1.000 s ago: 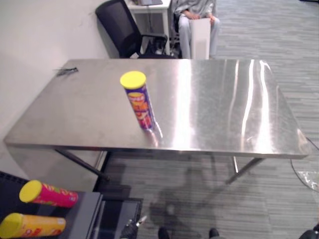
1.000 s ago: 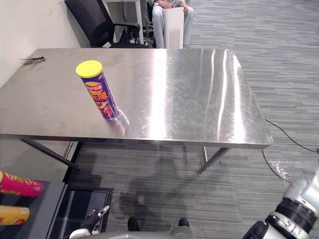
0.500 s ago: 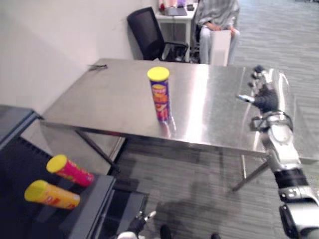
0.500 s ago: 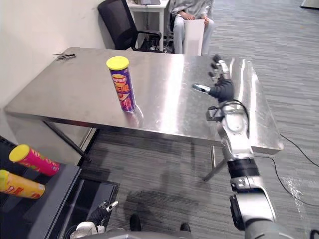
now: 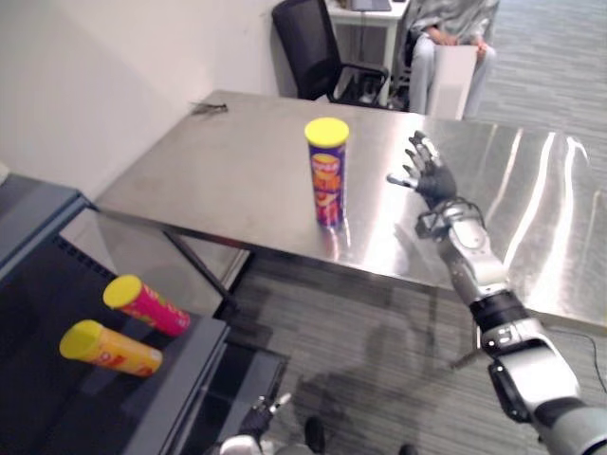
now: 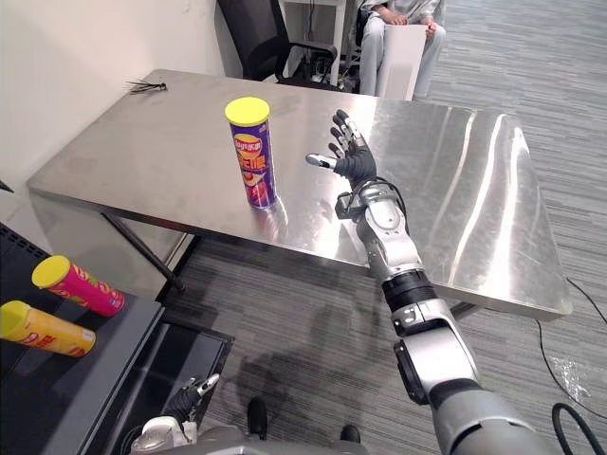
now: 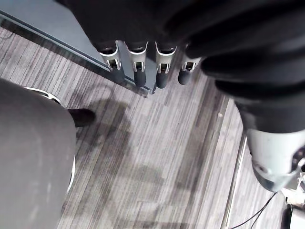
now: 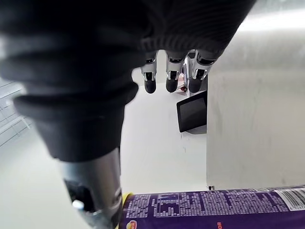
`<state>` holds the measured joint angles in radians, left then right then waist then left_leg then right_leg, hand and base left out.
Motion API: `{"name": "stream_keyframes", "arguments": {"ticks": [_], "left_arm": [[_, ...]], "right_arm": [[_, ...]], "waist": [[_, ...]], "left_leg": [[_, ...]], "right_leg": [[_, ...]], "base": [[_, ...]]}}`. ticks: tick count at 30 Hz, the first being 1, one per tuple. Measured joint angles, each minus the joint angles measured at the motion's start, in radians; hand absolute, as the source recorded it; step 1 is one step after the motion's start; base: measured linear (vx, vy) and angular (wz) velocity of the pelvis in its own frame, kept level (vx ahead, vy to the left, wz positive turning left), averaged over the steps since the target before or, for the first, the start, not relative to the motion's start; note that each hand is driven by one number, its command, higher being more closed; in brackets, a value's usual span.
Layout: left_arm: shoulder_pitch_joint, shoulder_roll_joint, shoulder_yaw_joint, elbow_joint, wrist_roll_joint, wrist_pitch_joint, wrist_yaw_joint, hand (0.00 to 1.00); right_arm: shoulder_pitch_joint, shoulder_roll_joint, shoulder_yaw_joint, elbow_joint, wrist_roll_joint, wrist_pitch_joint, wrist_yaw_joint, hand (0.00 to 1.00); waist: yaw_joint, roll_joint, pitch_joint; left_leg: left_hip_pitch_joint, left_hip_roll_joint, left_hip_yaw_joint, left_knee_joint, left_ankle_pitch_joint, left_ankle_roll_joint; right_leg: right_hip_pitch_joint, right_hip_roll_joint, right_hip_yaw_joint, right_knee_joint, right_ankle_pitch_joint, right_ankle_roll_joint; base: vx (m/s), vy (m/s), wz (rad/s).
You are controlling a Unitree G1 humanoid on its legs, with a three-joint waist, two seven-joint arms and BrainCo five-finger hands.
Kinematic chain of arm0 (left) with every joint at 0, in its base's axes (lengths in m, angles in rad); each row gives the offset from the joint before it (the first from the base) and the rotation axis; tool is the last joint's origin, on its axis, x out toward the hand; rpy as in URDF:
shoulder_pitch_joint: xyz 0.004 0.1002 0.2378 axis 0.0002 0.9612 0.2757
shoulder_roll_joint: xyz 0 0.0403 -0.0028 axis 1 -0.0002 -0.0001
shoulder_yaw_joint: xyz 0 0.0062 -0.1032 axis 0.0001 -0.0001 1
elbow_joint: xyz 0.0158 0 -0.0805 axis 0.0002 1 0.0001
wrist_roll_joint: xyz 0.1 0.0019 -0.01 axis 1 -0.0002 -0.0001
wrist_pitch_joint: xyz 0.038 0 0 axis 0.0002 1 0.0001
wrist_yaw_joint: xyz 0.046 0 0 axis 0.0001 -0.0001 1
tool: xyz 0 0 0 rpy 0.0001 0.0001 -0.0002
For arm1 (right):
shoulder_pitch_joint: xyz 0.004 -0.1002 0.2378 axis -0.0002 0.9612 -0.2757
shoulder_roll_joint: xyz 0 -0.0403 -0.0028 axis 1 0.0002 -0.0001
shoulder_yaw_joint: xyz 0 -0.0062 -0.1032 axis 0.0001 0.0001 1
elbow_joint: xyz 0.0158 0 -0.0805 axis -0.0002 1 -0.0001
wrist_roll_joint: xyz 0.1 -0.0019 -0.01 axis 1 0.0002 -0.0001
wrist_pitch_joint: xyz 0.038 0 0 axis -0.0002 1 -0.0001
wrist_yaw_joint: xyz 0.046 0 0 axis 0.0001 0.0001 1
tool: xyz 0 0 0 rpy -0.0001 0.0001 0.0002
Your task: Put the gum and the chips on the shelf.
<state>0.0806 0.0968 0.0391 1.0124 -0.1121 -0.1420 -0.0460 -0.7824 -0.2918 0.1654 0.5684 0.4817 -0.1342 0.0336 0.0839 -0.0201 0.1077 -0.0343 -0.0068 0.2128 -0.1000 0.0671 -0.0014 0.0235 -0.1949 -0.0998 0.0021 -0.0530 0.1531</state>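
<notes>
Hanging low over the carpet [image 7: 143,167]: left hand [image 7: 138,71], fingers straight, nothing held. On the shelf [image 5: 185,370]: yellow tube [image 5: 109,348] and pink tube [image 5: 147,305], laid on their sides, judged already placed. On the table [image 5: 237,161]: purple chips can [image 5: 327,175], stood upright near the front edge, not yet lifted; right hand [image 5: 432,178] held just beside it, fingers spread, empty, not touching. Which item is the gum cannot be told. Beyond the far edge: chair [image 5: 308,43], seated person [image 5: 446,38]

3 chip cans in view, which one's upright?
The purple can with the yellow lid, standing on the steel table near the open right hand. The pink can and the orange can lie on their sides on the dark shelf.
</notes>
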Motion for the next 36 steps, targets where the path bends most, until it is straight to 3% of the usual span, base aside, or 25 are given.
{"name": "stream_keyframes", "arguments": {"ticks": [19,36], "left_arm": [[-0.001,-0.006,0.006,-0.049,-0.004,-0.001,0.005,0.00],[-0.001,-0.006,0.007,-0.060,-0.004,-0.002,0.006,0.00]], "right_arm": [[-0.098,0.050,0.002,0.078,-0.012,0.022,-0.005,0.00],[-0.137,0.077,0.041,0.081,-0.013,0.032,-0.003,0.00]], "waist": [[0.009,0.008,0.061],[0.013,0.007,0.069]], "left_leg": [[-0.020,0.001,-0.038,-0.004,0.003,-0.001],[-0.034,0.000,-0.062,-0.004,0.006,-0.005]], "right_leg": [[0.005,-0.004,-0.047,-0.002,-0.008,0.000],[0.006,-0.003,-0.079,0.002,-0.007,0.000]], "base": [[0.00,-0.001,0.06],[0.02,0.002,0.05]]}}
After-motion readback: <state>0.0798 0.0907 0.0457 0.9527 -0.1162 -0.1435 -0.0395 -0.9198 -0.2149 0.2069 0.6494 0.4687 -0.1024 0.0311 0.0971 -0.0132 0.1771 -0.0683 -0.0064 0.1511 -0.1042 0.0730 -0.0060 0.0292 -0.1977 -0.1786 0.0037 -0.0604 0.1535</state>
